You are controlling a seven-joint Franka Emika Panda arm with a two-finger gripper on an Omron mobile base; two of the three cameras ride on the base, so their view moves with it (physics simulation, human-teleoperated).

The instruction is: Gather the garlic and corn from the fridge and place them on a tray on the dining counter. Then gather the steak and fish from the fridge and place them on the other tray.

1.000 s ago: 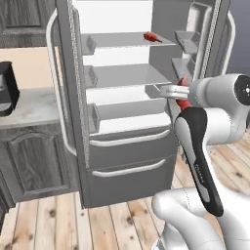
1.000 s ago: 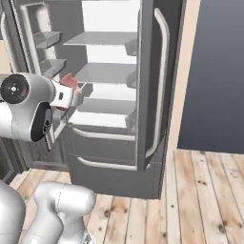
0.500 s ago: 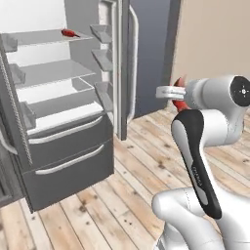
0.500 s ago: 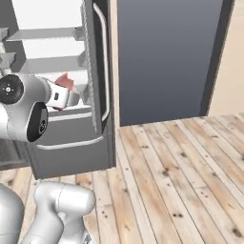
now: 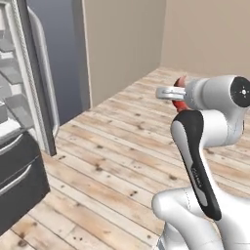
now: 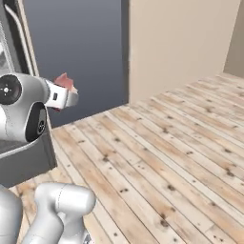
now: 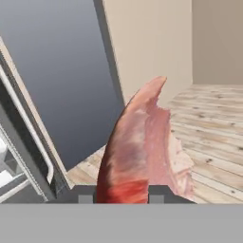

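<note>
My gripper (image 7: 118, 195) is shut on the steak (image 7: 138, 147), a pink-red flat piece with a paler rim that stands up between the finger tips. From the left base view the gripper (image 5: 169, 92) is held out at chest height over the wooden floor, and the red steak (image 5: 181, 83) shows behind it. In the right base view the steak (image 6: 65, 80) pokes up above the gripper (image 6: 66, 95). The dark-grey fridge (image 5: 22, 112) stands open at the far left, with its door edge and pale handle (image 5: 45, 88) showing. The same fridge (image 6: 13, 33) sits at the left edge there, and likewise the fridge (image 7: 26, 142).
A light wooden plank floor (image 5: 122, 146) stretches ahead and to the right. A beige wall (image 6: 181, 43) with a corner closes the room beyond it. A dark blue-grey panel (image 6: 76, 47) stands next to the fridge.
The whole picture has slid left as the base turns right, away from the fridge; the shelves have gone out of view. The steak stays gripped.
</note>
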